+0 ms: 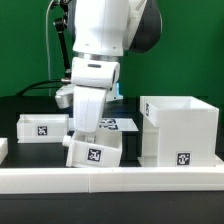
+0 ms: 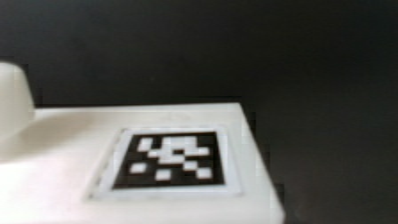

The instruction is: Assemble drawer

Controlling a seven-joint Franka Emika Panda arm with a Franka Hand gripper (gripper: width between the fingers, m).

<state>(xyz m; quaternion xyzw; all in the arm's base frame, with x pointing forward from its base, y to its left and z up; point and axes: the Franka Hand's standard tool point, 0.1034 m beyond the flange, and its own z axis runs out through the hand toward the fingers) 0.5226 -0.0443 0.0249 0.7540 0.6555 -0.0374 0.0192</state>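
The drawer's large white housing (image 1: 178, 128) stands at the exterior view's right, with a tag low on its front. One small white tray (image 1: 42, 125) sits at the left. The second small tray (image 1: 93, 152) is tilted at the same lean as the hand, right under my gripper (image 1: 90, 137), which reaches into its top. The fingertips are hidden by the tray wall. The wrist view shows this tray's white face and its black-and-white tag (image 2: 173, 158) very close and blurred, with no fingers in sight.
The marker board (image 1: 120, 124) lies behind the held tray, between it and the housing. The white rim (image 1: 110, 181) runs along the table's front edge, just below the tray. A white rounded shape (image 2: 13, 95) shows at the wrist view's edge.
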